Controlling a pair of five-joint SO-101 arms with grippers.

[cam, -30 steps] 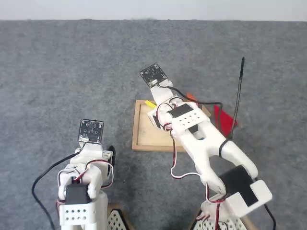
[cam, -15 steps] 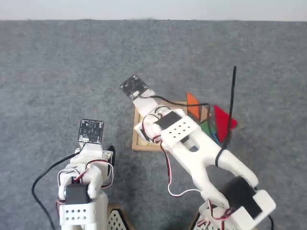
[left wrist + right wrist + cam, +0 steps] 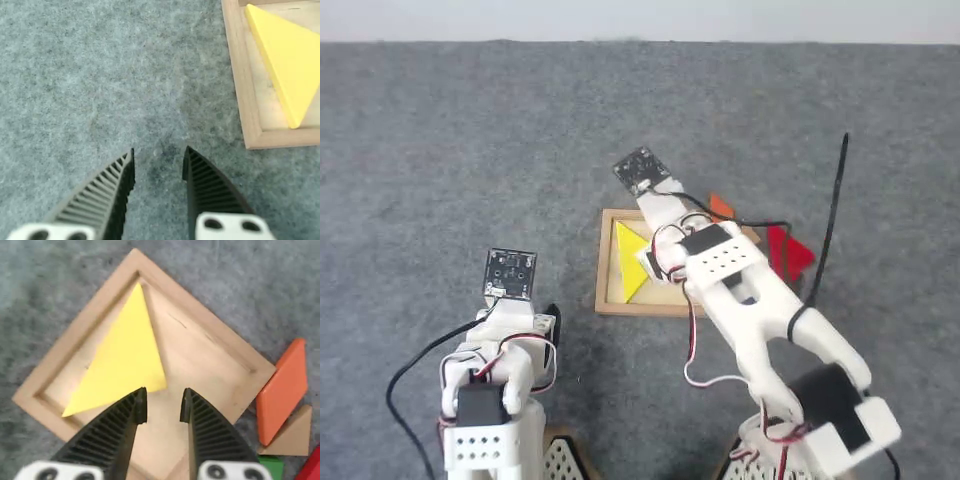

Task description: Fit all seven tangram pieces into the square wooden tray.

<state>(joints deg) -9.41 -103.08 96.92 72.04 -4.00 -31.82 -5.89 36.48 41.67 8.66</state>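
About a quarter of the tray [image 3: 80,327] floor is taken up by a yellow triangle [image 3: 125,360]. The rest is bare wood, overhung by the right gripper [image 3: 162,405]. One outer corner is crowded by an orange piece [image 3: 282,390] and a tan piece [image 3: 295,437]. Bare carpet [image 3: 470,150] is spread beyond the opposite rim, with the left gripper [image 3: 159,160] held over it.

Grey carpeted table [image 3: 470,120] meets a pale wall [image 3: 620,20].

The left arm [image 3: 490,390] is folded back at the near left edge of the table [image 3: 470,130], with the left gripper [image 3: 157,159] held low and its jaws parted. The right arm [image 3: 750,310] is stretched from the near right corner toward the table's middle, with the right gripper [image 3: 163,399] pointed downward and its jaws set slightly apart.
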